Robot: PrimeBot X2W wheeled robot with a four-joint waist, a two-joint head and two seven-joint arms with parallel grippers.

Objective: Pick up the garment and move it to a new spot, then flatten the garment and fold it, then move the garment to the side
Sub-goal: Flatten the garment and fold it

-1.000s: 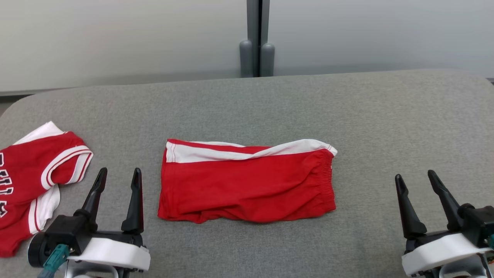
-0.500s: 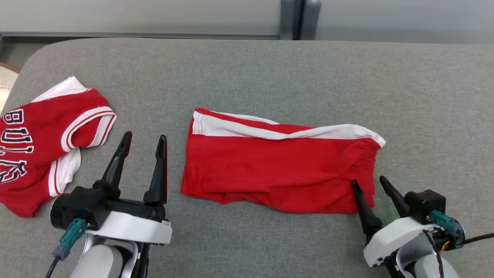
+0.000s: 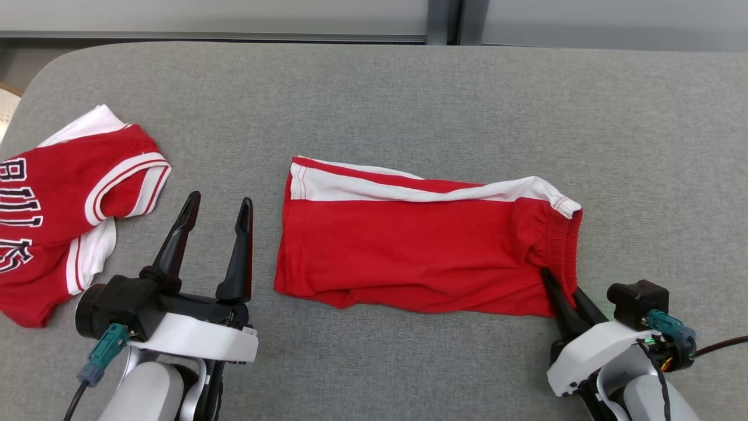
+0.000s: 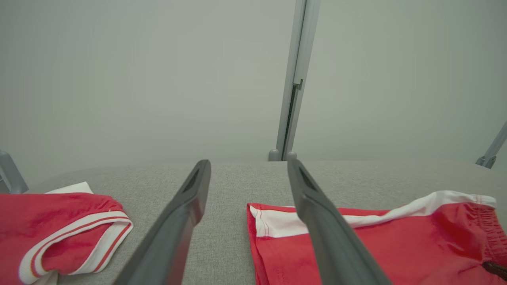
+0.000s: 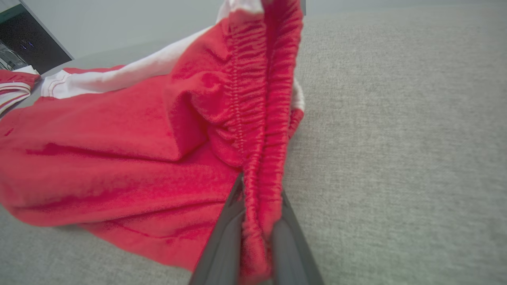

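The garment (image 3: 409,245) is a pair of red shorts with a white side stripe, lying folded in the middle of the grey padded surface (image 3: 374,105). My right gripper (image 3: 562,286) is shut on the elastic waistband at the shorts' near right corner. In the right wrist view the ruffled waistband (image 5: 257,99) is pinched between the two fingers and stands up a little from the surface. My left gripper (image 3: 220,200) is open and holds nothing, just left of the shorts' left edge. In the left wrist view its fingers (image 4: 186,206) frame bare surface, with the shorts (image 4: 396,245) to the right.
A red and white jersey (image 3: 64,199) with black lettering lies crumpled at the far left of the surface, close to my left gripper. A pale wall with a grey post (image 3: 444,20) runs behind the surface's far edge. Bare grey surface lies right of and beyond the shorts.
The head camera has tilted down and shifted. My right gripper moved in to the shorts' near right corner and shut on the waistband, which now stands raised. The left gripper stays open.
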